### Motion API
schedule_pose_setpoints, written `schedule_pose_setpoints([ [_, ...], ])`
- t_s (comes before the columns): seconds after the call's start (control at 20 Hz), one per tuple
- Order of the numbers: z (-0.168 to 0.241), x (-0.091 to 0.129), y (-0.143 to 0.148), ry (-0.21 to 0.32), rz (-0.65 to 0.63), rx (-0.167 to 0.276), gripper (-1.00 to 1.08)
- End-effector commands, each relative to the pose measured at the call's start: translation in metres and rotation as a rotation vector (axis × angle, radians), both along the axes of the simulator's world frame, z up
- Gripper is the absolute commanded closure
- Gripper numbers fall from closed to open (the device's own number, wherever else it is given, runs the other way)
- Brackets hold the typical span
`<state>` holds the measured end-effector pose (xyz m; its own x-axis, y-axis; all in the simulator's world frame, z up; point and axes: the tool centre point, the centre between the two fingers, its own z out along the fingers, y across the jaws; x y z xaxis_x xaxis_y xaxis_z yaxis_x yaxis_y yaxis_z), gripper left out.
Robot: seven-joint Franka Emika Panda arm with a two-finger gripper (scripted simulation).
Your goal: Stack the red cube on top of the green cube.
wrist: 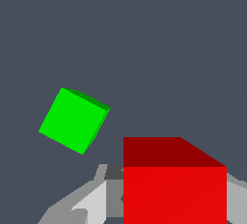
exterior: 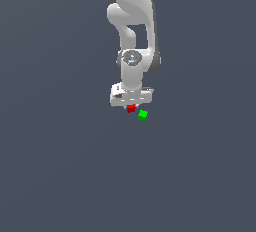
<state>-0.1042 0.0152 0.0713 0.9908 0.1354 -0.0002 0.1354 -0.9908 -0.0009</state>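
The red cube [exterior: 131, 108] sits directly under the white hand of the arm, in my gripper [exterior: 131, 107]. In the wrist view the red cube [wrist: 174, 189] looms large and close between the grey fingers [wrist: 87, 203], one on each side, so my gripper [wrist: 173, 208] is shut on it and holds it above the floor. The green cube [exterior: 142, 115] rests on the floor just off to the exterior view's right of the red one and slightly nearer the camera. Seen from the wrist, the green cube [wrist: 72, 120] looks smaller and turned at an angle, apart from the red cube.
The plain dark grey floor [exterior: 60, 166] spreads all around. The arm's white links [exterior: 132, 36] rise straight above the hand.
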Motion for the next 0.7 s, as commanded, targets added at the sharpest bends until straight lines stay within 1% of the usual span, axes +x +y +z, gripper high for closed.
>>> schedule_pose_setpoints([
  [0.0, -0.003, 0.006, 0.02, -0.001, -0.002, 0.0, 1.08],
  [0.3, -0.009, 0.016, 0.054, 0.0, -0.002, 0.0, 1.08],
  [0.6, -0.011, 0.02, 0.065, 0.0, -0.002, 0.0, 1.08],
  [0.65, -0.011, 0.02, 0.065, 0.0, -0.002, 0.0, -0.92],
])
